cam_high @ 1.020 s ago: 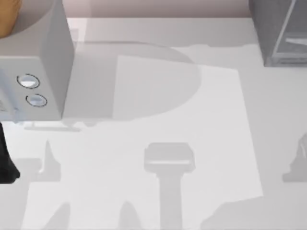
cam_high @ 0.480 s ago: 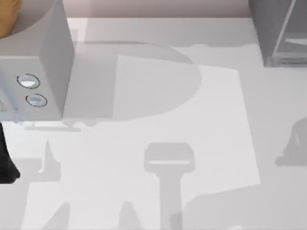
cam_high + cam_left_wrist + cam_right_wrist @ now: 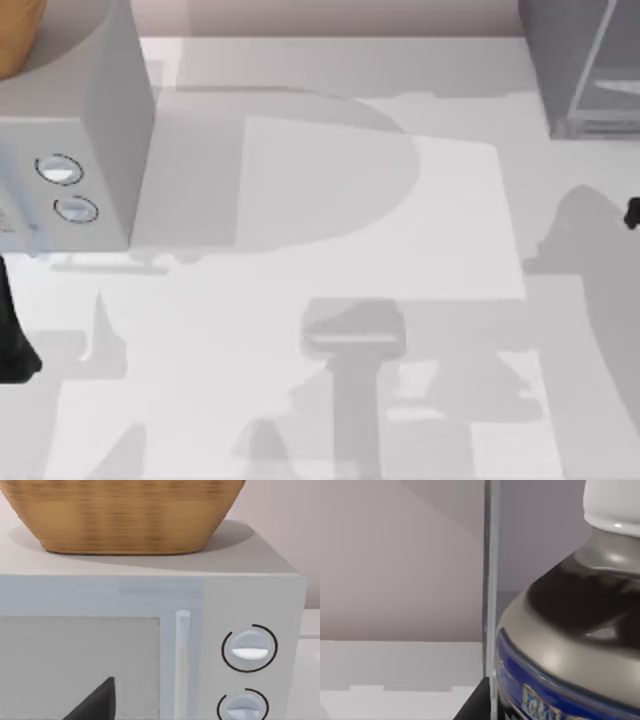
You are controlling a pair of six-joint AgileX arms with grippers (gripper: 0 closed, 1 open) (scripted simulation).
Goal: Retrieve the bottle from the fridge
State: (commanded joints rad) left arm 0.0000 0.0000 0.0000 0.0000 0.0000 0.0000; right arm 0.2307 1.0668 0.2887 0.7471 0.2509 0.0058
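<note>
Far left on the counter (image 3: 330, 200), my left arm (image 3: 12, 340) sits parked in front of the light grey microwave (image 3: 70, 150). Its pincer (image 3: 97, 700) faces the microwave door, and I cannot tell whether it is open or closed. A woven basket (image 3: 125, 515) rests on the microwave's roof.

Across the bare middle of the counter, the fridge (image 3: 580, 70) stands at the far right corner. My right arm (image 3: 632, 213) is just entering at the right edge, near it. The right pincer (image 3: 475, 705) is close to the pale upright edge of the fridge's glassy panel (image 3: 492, 580); I cannot tell its state either.

The bottle (image 3: 570, 630) is just beside that edge; I cannot tell whether it is inside the fridge or outside it, or whether the pincer has hold of it. It has a white cap, a dark glossy shoulder and a blue label band. It looks rigid, smooth and probably slippery. The place to grip is the straight labelled body below the sloping shoulder, squarely, not the cap. I cannot judge its weight.
</note>
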